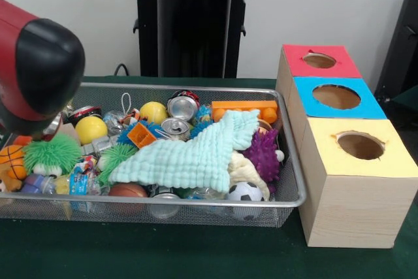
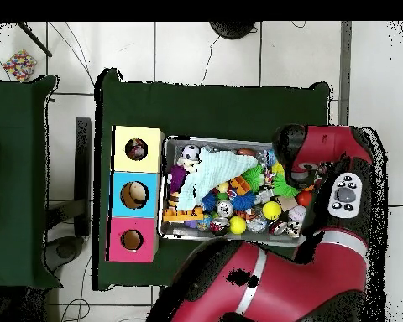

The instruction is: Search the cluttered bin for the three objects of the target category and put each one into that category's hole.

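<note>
Red and black arm [image 1: 36,63] bulks over the wire mesh bin's [image 1: 290,161] left end in the front view; gripper hidden behind it, can't tell its state. Pale green waffle cloth [image 1: 189,155] covers much clutter; crushed silver cans [image 1: 181,106], yellow ball [image 1: 153,112], purple spiky toy [image 1: 264,155] poke out. Overhead shows items inside the wooden box's [image 2: 136,193] yellow-topped hole [image 2: 137,149] and blue-topped hole [image 2: 134,194]; front doesn't.

One bin [image 1: 287,161], three boxes [image 1: 346,187], two yellow balls [image 1: 154,112], several cans [image 1: 183,104], one cloth [image 1: 189,155], one soccer ball [image 1: 245,192].
</note>
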Action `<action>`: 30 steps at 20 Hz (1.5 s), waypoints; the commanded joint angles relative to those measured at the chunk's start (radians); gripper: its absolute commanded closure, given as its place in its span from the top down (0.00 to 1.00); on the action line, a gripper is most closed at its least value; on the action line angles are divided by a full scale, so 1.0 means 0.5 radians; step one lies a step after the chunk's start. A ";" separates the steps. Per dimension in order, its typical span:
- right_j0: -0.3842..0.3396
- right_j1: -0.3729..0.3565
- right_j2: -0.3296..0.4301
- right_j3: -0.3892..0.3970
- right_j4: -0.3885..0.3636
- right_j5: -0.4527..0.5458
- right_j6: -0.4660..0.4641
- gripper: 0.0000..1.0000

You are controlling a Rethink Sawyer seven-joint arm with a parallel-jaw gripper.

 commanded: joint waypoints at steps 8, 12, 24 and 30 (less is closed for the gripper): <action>-0.323 -0.368 0.621 0.732 0.197 -0.173 -0.769 1.00; -0.355 -0.435 0.682 0.751 0.182 -0.111 -0.749 1.00; -0.406 -0.473 0.798 0.764 0.064 -0.124 -0.670 1.00; -0.430 -0.474 0.847 0.762 0.088 -0.104 -0.608 1.00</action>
